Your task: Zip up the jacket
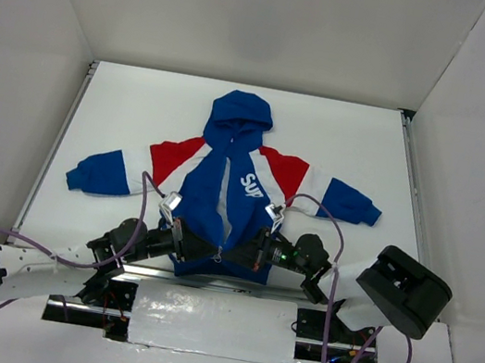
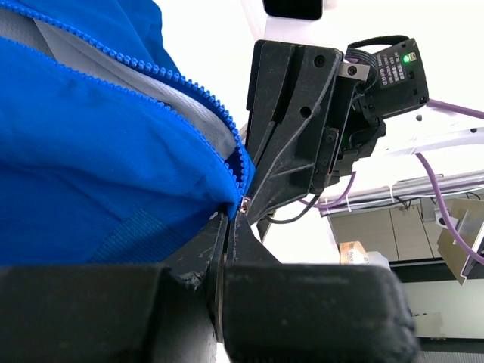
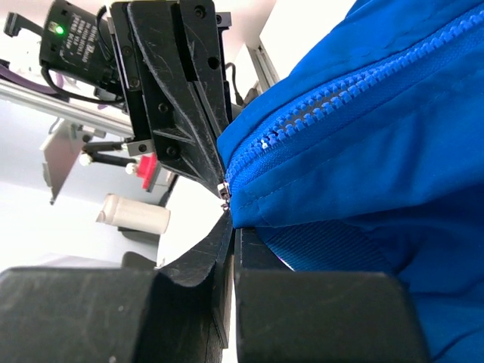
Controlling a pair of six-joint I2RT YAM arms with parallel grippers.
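The jacket (image 1: 223, 187) lies flat on the white table, hood at the far end and hem towards the arm bases. Its front zipper (image 1: 225, 221) stands open and shows grey lining. My left gripper (image 1: 204, 249) is shut on the blue hem just left of the zipper's bottom end (image 2: 240, 170). My right gripper (image 1: 237, 253) is shut on the hem just right of it. In the right wrist view a small metal zipper part (image 3: 224, 190) sits at the fingertips (image 3: 243, 240). The two grippers face each other, nearly touching.
White walls enclose the table (image 1: 352, 145) on three sides, with metal rails along its left (image 1: 53, 148) and right (image 1: 410, 192) edges. Purple cables (image 1: 321, 216) loop over the jacket's sleeves. A foil-covered plate (image 1: 213, 322) lies between the arm bases.
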